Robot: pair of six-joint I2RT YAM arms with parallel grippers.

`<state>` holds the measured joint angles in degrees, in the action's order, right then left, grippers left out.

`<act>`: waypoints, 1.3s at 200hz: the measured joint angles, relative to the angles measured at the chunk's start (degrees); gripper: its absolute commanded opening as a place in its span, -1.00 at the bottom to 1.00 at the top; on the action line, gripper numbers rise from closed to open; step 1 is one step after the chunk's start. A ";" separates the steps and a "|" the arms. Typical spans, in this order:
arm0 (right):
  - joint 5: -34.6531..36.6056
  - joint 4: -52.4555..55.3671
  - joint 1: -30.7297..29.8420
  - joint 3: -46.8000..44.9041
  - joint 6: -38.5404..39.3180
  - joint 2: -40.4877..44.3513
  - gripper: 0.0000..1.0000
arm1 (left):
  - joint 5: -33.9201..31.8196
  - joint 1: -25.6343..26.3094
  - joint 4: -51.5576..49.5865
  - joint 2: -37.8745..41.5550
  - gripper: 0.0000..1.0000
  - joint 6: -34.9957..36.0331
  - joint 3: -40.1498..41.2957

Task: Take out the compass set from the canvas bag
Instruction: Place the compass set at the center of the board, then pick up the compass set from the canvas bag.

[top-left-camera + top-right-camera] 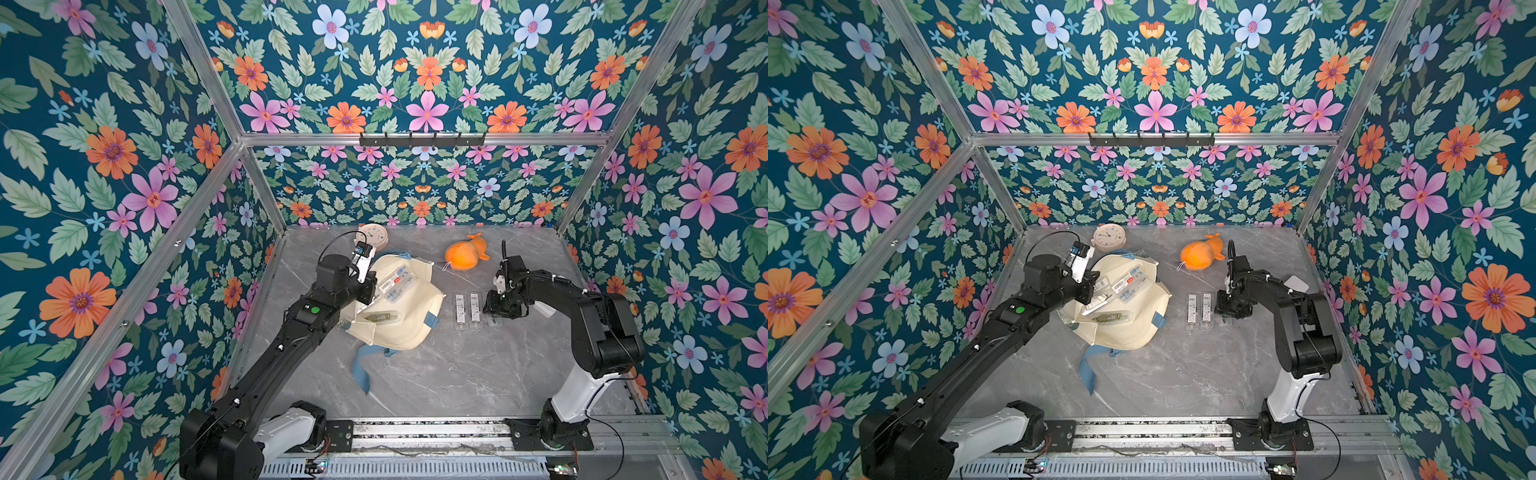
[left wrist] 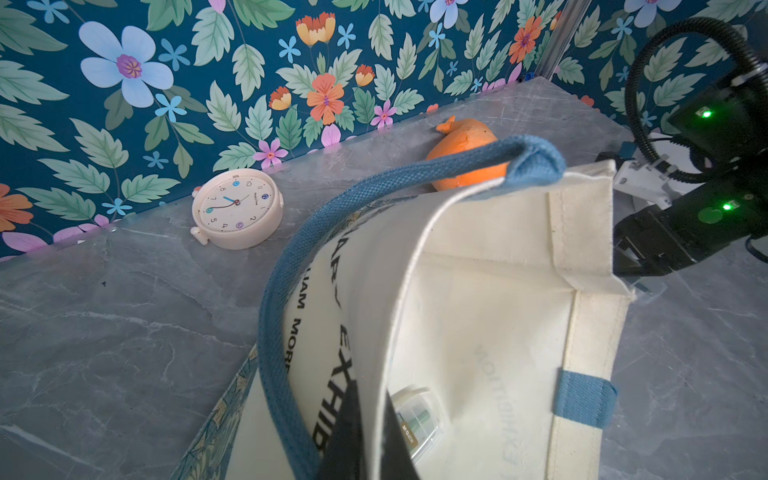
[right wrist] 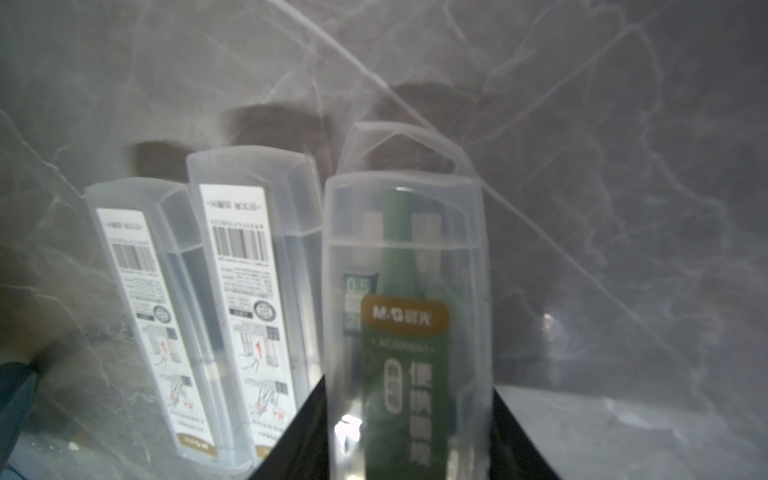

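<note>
1. On the bench (image 1: pixel 457 374), at 3 o'clock from the canvas bag (image 1: pixel 411 328), a compass set (image 3: pixel 403 249) is being gripped by the right gripper (image 3: pixel 409 395), its long axis running 12 to 6 o'clock beside two laid-out sets (image 1: pixel 459 307).
2. The bag's rim is being pinched by the closed left gripper (image 2: pixel 374 449).
3. In the bag mouth, further sets (image 1: pixel 395 282) are being shown at 9 o'clock from the right gripper, which is judged the arm to reach them.
</note>
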<state>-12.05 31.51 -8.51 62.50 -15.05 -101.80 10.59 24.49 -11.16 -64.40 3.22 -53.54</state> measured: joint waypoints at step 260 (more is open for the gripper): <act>0.24 3.02 -11.32 0.04 -1.55 16.81 0.12 | 0.31 0.00 0.24 -0.59 -1.00 -0.02 0.04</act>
<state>-11.81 34.52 -19.84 62.54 -16.60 -84.99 10.90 24.49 -10.92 -64.99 3.20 -53.49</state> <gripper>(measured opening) 0.563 0.083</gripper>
